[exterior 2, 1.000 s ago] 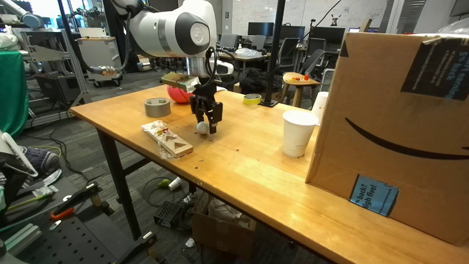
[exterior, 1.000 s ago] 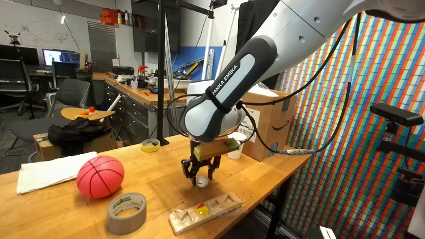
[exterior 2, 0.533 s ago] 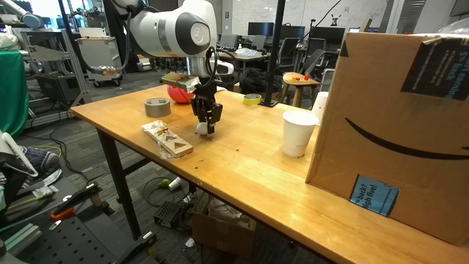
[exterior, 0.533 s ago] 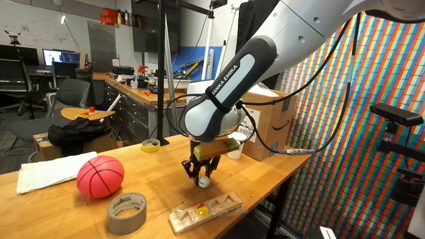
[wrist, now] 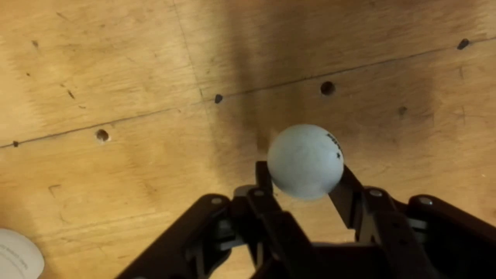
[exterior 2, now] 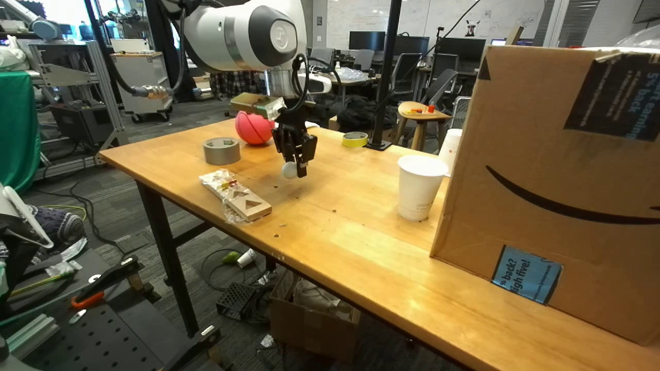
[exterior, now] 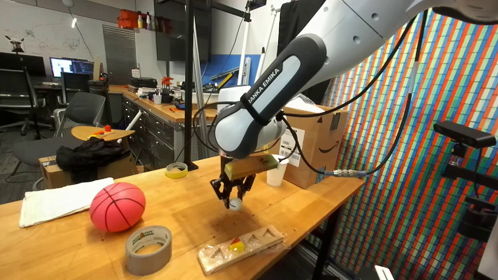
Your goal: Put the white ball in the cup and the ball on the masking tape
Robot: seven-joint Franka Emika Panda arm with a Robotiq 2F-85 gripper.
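My gripper (exterior: 234,202) is shut on the tiny white ball (exterior: 235,204) and holds it a little above the table. In the wrist view the white ball (wrist: 305,161) sits between the two black fingertips (wrist: 304,167), which touch its sides. The white cup (exterior 2: 419,190) stands upright near the cardboard box, apart from the gripper; it also shows in an exterior view behind the gripper (exterior: 274,178). The large red-pink ball (exterior: 117,208) with dark seams rests on the table beside the grey-tan masking tape (exterior: 151,264). Both show in the exterior view (exterior 2: 221,153) behind the gripper.
A wooden block with triangular cut-outs (exterior: 241,251) lies near the table edge. A cardboard box (exterior 2: 515,154) stands beside the cup, with another white cup (exterior 2: 450,149) behind. A yellow tape roll (exterior: 176,170) and white cloth (exterior: 66,200) lie farther back. A white printed object (wrist: 17,255) shows in the wrist view.
The gripper fingers have closed on the white ball from being open around it. The arm has then risen, lifting the ball off the table.
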